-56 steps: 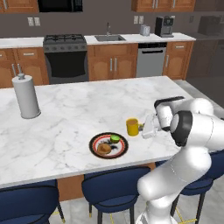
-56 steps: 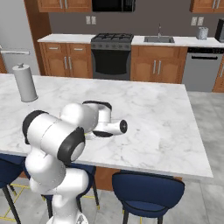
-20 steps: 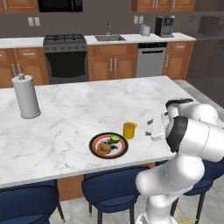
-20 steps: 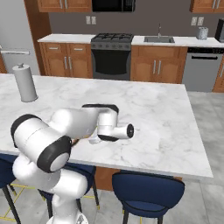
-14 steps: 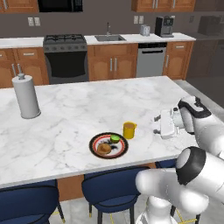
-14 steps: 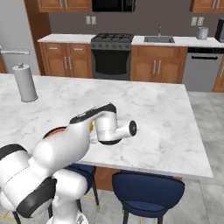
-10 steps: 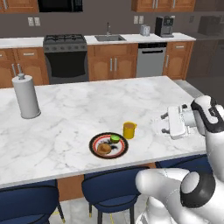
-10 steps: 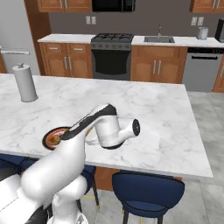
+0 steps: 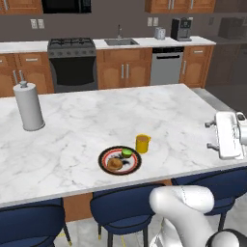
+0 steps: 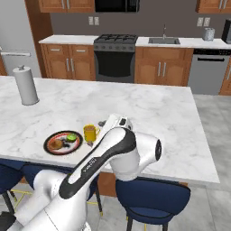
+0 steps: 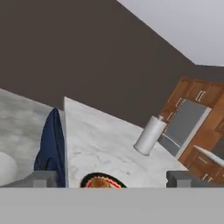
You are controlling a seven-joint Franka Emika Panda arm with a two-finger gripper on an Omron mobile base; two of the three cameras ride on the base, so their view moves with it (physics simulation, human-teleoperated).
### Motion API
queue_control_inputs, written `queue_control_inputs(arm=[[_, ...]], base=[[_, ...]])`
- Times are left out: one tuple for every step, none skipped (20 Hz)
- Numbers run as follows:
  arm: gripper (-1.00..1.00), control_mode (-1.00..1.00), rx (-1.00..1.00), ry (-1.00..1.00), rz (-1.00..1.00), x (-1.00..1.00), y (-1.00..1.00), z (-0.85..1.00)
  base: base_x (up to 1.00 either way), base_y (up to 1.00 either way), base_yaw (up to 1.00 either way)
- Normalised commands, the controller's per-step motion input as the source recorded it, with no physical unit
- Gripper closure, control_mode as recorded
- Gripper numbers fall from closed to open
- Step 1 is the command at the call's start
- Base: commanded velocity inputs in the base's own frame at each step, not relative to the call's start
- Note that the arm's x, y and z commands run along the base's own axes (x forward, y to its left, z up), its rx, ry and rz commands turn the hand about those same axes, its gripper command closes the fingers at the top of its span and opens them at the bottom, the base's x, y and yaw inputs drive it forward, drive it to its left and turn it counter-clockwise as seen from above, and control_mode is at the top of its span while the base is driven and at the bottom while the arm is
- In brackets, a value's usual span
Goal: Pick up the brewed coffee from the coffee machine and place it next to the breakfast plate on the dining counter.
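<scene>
On my left base view I start at the far left, where a smooth grey paper towel roll (image 9: 29, 106) stands upright on the table (image 9: 72, 140), a broad white marble slab with soft grey veins. Blue padded stools (image 9: 126, 206) tuck under its near edge. Further right, near the front edge, I see the plate (image 9: 119, 160), round with a dark rim and pale centre, carrying a brown bun-shaped piece, a green bit and small dark crumbs. The mug (image 9: 142, 143) stands upright on the table just beside the plate's right side, a small yellow cylinder with its handle turned to the right and brown liquid at the top. I cannot tell whether mug and plate touch.

At the far right edge of that view, the tool (image 9: 210, 135) hangs over the table's right end, well apart from the mug. Its white blocky body lies sideways and two short dark fingers point left, spread wide with nothing between them.

On the back worktop, past the black stove (image 9: 71, 62) and the steel dishwasher (image 9: 165, 66), I see the boxy dark coffee machine (image 9: 181, 29) standing on the right.

From the right base view, the plate (image 10: 62, 142) and mug (image 10: 90, 133) sit side by side, with the glossy white arm curving up close in front of the mug and to its right.

In the hand view I see the two fingertips (image 11: 43, 178) far apart at the bottom, and the plate's rim (image 11: 103, 181) between them.
</scene>
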Motion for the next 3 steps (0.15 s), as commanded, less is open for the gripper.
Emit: queue_control_inputs(arm=[[-1.00, -1.00, 0.23, -0.15, 0.02, -0.66, -0.71, 0.00], [-1.00, -1.00, 0.23, -0.14, 0.00, -0.61, -0.79, 0.00], [-1.00, -1.00, 0.24, -0.14, 0.00, -0.55, -0.78, 0.00]], base=[[0.00, 0.00, 0.00], [0.00, 0.00, 0.00], [0.00, 0.00, 0.00]])
